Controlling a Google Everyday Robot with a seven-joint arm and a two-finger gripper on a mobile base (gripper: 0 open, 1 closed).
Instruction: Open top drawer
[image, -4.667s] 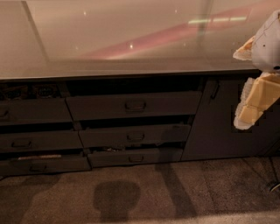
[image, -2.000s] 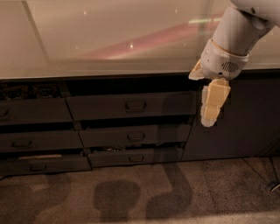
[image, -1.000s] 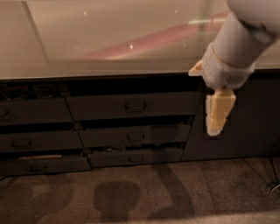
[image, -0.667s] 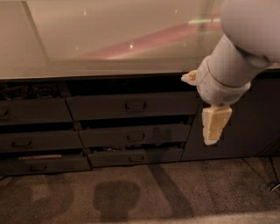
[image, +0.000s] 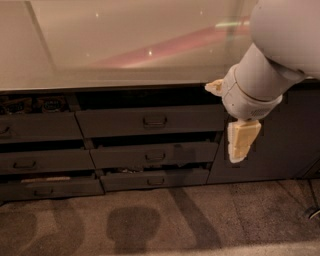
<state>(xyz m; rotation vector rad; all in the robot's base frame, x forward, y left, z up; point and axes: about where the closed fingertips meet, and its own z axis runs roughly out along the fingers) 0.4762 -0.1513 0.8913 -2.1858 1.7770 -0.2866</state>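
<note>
The top drawer is the wide dark grey-brown front just under the countertop, in the middle column. Its small bail handle sits at the centre. A dark gap shows above the front. My cream-coloured gripper hangs pointing down from the white arm, just past the drawer's right end and in front of the cabinet door. It is a little lower than the handle, well to the right of it, and touches nothing.
Two slimmer drawers lie below the top one. More drawers stack at the left, the upper one showing packets inside. A plain cabinet door is at the right. A glossy countertop spans above, and carpet lies below.
Over the last seconds the arm has swung in from the right, and the gripper has shifted left and slightly down toward the top drawer's right end. The drawers have not moved.
</note>
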